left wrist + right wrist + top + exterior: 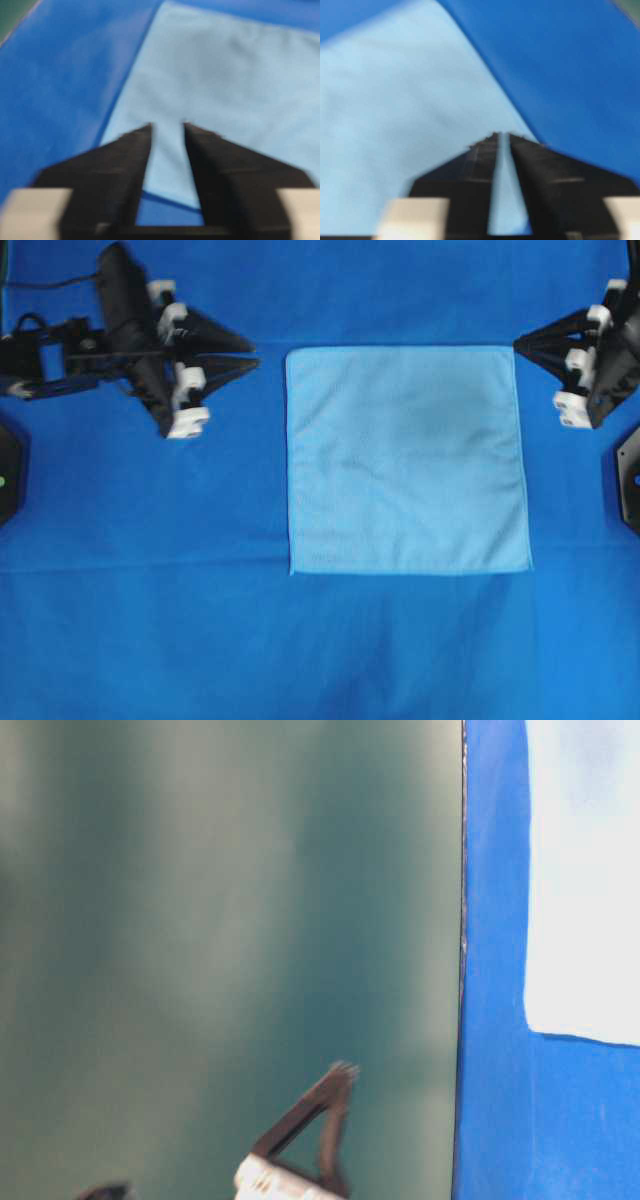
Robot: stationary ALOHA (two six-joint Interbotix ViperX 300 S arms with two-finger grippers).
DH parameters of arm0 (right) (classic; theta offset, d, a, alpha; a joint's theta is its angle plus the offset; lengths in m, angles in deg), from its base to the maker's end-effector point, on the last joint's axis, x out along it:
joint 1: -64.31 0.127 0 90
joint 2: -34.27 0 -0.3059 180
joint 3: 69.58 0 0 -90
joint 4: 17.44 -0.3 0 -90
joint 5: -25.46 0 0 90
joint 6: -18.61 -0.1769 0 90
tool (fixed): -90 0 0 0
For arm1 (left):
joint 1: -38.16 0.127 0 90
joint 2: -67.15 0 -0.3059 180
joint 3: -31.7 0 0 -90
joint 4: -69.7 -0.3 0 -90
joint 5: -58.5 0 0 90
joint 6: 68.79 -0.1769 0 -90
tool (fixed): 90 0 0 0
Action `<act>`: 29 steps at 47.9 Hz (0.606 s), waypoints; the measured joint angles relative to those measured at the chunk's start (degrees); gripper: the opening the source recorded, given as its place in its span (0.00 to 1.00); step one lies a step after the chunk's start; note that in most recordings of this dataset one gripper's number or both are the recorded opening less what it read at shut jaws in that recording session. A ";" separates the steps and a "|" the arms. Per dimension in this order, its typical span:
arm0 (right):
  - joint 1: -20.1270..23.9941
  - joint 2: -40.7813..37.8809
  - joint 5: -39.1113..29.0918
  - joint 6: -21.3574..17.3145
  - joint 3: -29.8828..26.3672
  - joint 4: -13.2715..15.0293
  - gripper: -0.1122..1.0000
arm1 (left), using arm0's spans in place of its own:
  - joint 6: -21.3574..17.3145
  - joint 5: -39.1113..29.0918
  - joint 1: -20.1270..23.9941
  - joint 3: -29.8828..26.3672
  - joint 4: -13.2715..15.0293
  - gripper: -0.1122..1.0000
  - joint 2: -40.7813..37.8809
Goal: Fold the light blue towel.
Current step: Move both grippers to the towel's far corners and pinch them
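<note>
The light blue towel (407, 458) is spread flat and unfolded on the royal-blue table covering (150, 620). The left gripper (255, 352) is held just off the towel's left edge, jaws parted, nothing gripped. The right gripper (518, 342) is placed at the towel's top right corner; its blurred wrist view shows only a narrow gap, seemingly nothing clamped.

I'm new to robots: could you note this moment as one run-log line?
light blue towel: flat, unfolded | left gripper: open, beside towel's left edge | right gripper: slightly open at towel's top right corner | fold: not begun
</note>
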 measured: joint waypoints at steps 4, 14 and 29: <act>-3.43 -4.83 1.67 -0.09 0.70 0.00 0.60 | 0.97 0.44 1.49 -1.93 0.26 0.68 -4.83; -6.77 -15.64 8.70 0.18 1.41 1.05 0.61 | 2.90 1.76 4.57 -6.33 0.44 0.92 -15.47; -8.88 -29.53 18.54 0.53 1.49 1.32 0.61 | 2.99 3.60 7.03 -10.28 0.44 0.91 -26.19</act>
